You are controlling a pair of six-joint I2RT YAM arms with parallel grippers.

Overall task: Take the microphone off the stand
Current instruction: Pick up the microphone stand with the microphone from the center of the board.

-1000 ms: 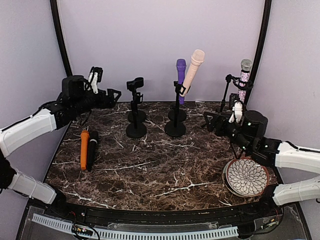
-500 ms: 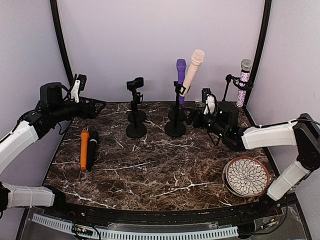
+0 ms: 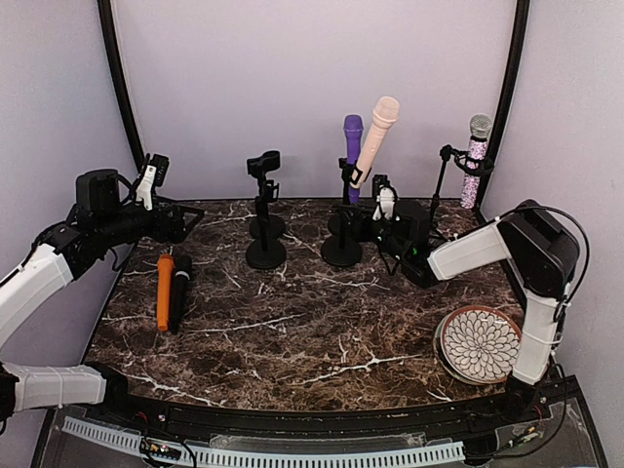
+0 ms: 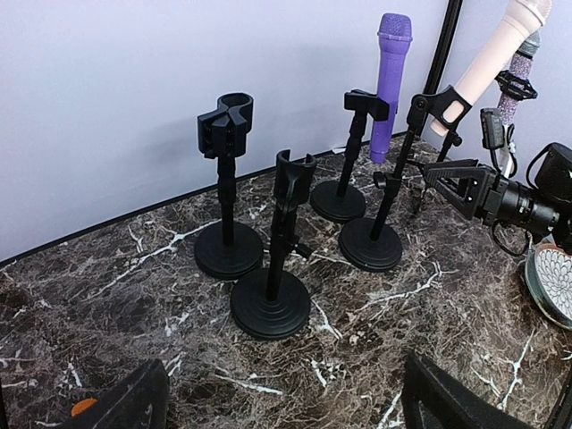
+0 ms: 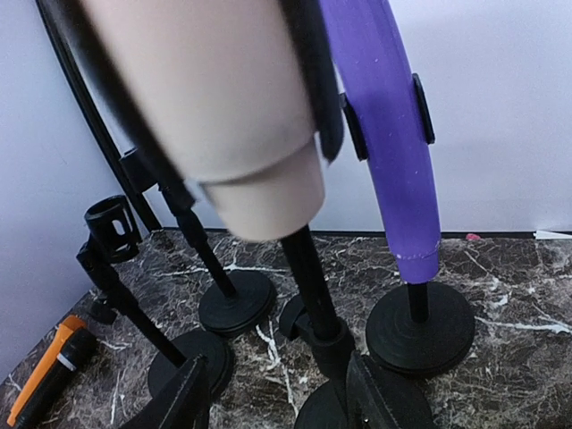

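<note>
You have no lettering, brand or number to read anywhere: the peach microphone [image 5: 206, 98] and purple microphone [image 5: 389, 134] look blank. The orange microphone [image 5: 45, 366], lower left, is possibly marked, but too blurred to tell.

Peach microphone [image 3: 376, 139] leans tilted, seemingly clipped in its black stand [image 3: 342, 252].

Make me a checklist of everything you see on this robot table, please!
Surface: dark marble table.
Job's things: pink microphone, purple microphone and glittery microphone clipped in stands; two empty stands.
Clutter: orange microphone and black microphone lying flat; patterned plate.
Grippers: left gripper open, holding nothing; right gripper jaws apart, low by the pink microphone's stand.
Cables: black cable looping on right arm.
Surroundings: lilac walls, black frame poles.
</note>
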